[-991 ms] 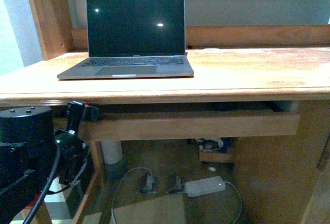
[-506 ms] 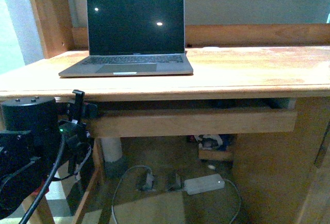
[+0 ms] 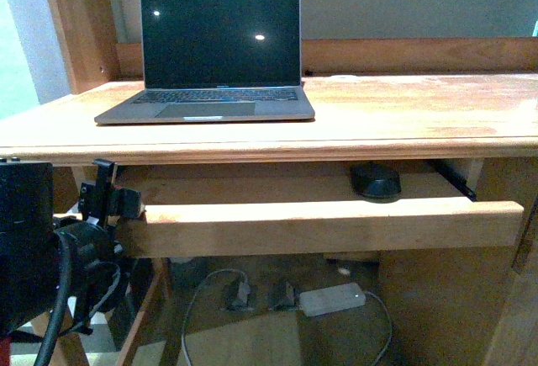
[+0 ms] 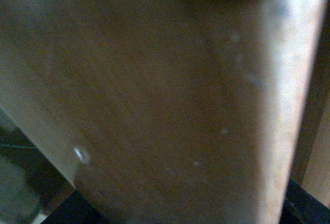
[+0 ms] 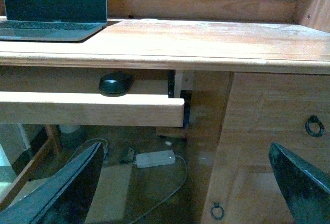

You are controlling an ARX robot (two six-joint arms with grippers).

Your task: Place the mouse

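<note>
The small black domed mouse (image 3: 375, 181) lies inside the pulled-out wooden drawer under the desk top, toward its right end; it also shows in the right wrist view (image 5: 115, 83). My left gripper (image 3: 113, 200) is shut on the left end of the drawer front (image 3: 328, 225). The left wrist view is filled by blurred brown wood of the drawer front (image 4: 165, 110). My right gripper (image 5: 188, 183) is open and empty, out in front of the desk, well away from the mouse. The right arm does not show in the front view.
An open grey laptop (image 3: 214, 55) stands on the wooden desk (image 3: 420, 114) at the back left. A cabinet door with ring pulls (image 5: 314, 126) is to the right of the drawer. A white power adapter (image 3: 332, 299) and cables lie on the floor beneath.
The drawer has slid out toward me, pulled by my left gripper, which moved toward me and to the left. The mouse inside it has come into view.
</note>
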